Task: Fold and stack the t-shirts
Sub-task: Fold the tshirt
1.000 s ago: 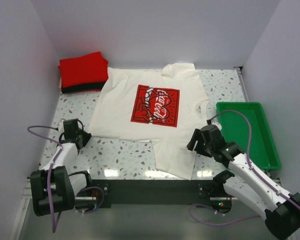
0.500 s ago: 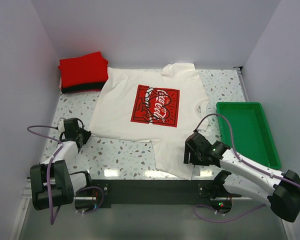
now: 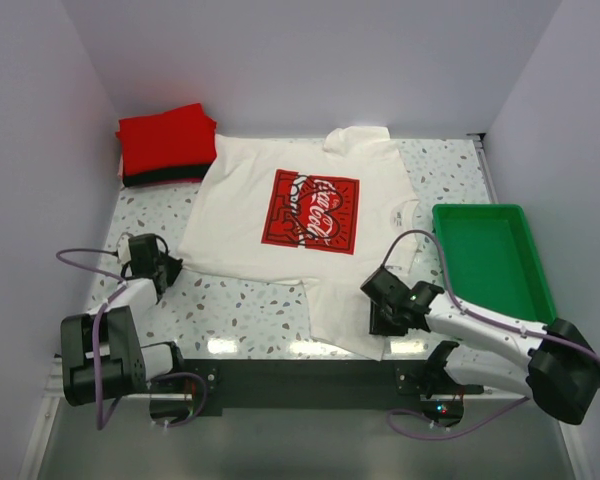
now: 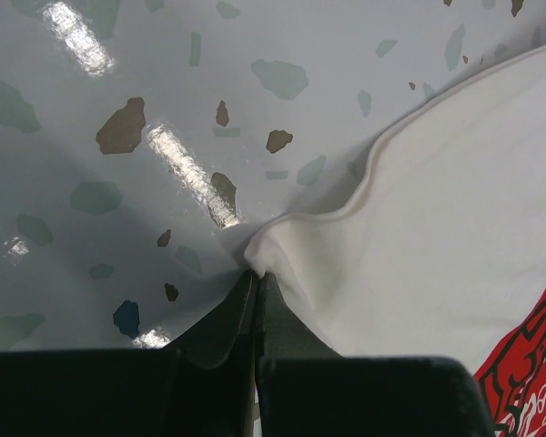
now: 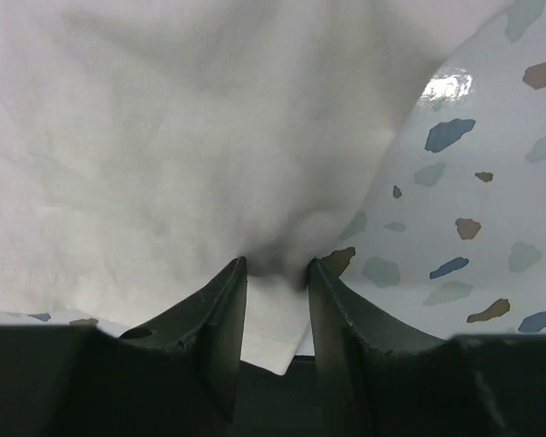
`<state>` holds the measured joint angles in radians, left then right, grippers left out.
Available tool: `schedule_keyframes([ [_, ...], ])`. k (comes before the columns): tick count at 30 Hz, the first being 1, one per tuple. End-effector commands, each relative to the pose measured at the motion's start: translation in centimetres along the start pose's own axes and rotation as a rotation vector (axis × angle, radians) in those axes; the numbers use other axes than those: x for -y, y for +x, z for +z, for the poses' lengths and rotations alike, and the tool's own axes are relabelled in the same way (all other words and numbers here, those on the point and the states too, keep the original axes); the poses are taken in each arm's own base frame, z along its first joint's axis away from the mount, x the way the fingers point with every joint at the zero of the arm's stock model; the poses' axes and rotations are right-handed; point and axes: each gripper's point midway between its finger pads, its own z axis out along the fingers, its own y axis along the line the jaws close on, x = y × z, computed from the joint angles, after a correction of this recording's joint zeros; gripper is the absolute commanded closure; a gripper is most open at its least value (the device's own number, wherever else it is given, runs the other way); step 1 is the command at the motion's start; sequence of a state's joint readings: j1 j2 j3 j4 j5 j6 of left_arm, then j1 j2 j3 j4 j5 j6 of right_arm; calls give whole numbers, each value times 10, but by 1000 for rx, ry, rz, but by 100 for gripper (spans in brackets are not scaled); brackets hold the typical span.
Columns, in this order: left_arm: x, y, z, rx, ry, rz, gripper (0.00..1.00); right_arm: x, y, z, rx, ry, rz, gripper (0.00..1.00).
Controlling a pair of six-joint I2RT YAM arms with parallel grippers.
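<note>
The cream-white t-shirt [image 3: 240, 200] with a red chest print [image 3: 315, 210] lies spread flat on the speckled table. A folded red shirt [image 3: 165, 140] sits on a folded black one [image 3: 165, 178] at the far left corner. My left gripper [image 3: 165, 268] is shut on the cream shirt's left edge; the left wrist view shows the jaws [image 4: 256, 271] pinching the cloth [image 4: 437, 228]. My right gripper [image 3: 378, 308] is low on the shirt's near right hem. In the right wrist view its fingers [image 5: 275, 262] stand narrowly apart, with puckered cloth [image 5: 164, 137] between them.
A green plastic tray [image 3: 485, 208] stands at the right edge of the table, close to the right arm. Grey walls close in the left, back and right sides. A black rail runs along the near edge.
My right gripper has moved toward the near edge and left, down onto the shirt's hem. The left gripper has stayed at the shirt's left edge.
</note>
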<state>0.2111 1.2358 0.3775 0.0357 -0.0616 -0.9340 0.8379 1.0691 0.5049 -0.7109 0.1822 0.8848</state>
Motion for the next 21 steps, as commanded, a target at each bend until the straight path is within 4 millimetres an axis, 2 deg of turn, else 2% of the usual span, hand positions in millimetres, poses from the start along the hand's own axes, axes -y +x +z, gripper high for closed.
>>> schedule_keyframes([
  [1,8,-3,1,18,37,-7,100,-10,-3,-2,13,-44,27,66],
  [4,9,-6,-3,27,36,-3,100,-11,-7,-13,32,-59,30,80],
  [5,8,-9,-5,38,31,-4,100,-11,-10,-22,48,-75,32,88],
  [7,9,-15,-11,65,29,-5,100,-4,-8,-32,45,-70,25,93],
  [9,6,-15,-18,74,20,-5,100,-5,-13,-46,78,-102,25,99],
  [21,-19,-23,-47,152,-56,5,100,3,-1,-94,73,-212,22,100],
])
